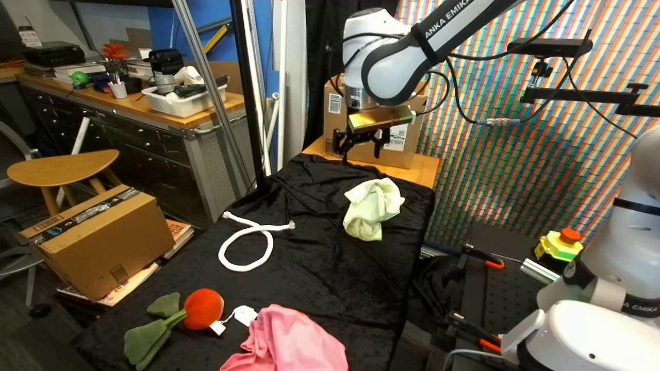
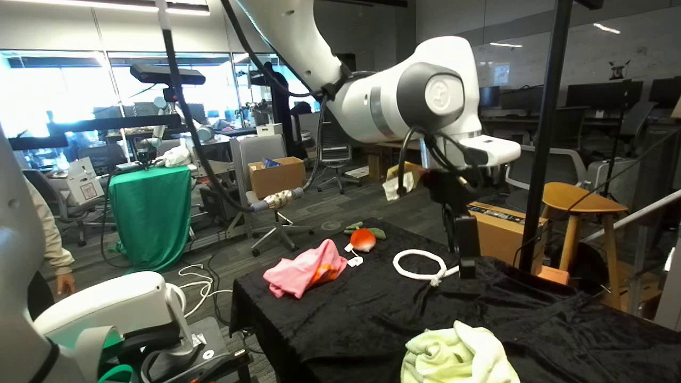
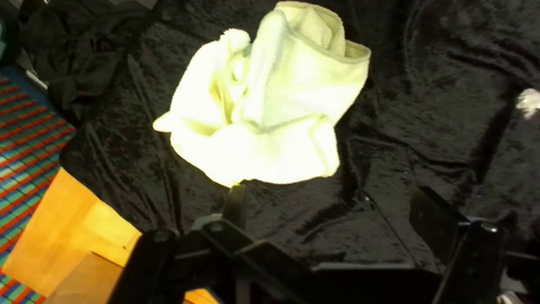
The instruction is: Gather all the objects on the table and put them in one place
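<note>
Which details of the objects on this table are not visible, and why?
White looped rope: one end hidden behind the black gripper in an exterior view.
Crumpled pink cloth: cut off by bottom edge in an exterior view.
White tags of the red plush vegetable: any print too small in both exterior views.
Crumpled pale-green cloth: partly overexposed in the wrist view.

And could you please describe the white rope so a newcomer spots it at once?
Start from the table draped in black. On it, in both exterior views, the white rope lies between the red stuffed vegetable and the pale green cloth. Unlike those neighbours, it is long and thin, crossing itself in one open loop.
</note>
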`<action>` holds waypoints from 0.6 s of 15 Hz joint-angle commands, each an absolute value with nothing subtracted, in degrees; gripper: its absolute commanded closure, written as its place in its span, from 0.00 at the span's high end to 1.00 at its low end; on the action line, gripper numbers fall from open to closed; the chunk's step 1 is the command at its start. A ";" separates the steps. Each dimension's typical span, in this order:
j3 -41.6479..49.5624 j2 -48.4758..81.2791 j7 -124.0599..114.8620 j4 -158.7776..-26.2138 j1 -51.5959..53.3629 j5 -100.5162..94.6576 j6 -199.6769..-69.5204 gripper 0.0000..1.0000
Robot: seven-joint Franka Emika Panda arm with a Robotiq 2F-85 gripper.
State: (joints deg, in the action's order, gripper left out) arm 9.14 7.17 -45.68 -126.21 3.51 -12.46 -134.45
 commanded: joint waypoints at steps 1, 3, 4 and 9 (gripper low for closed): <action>4.85 7.78 -41.00 -119.94 4.04 -15.09 -130.18 1.00; 2.78 9.50 -37.41 -116.70 4.60 -15.70 -129.52 1.00; 1.98 10.43 -35.45 -115.17 4.82 -16.10 -129.45 1.00; -0.27 17.66 -21.77 -106.82 5.57 -15.05 -129.84 1.00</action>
State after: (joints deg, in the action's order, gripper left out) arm 0.41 12.36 -29.87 -113.58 5.46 -15.31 -131.04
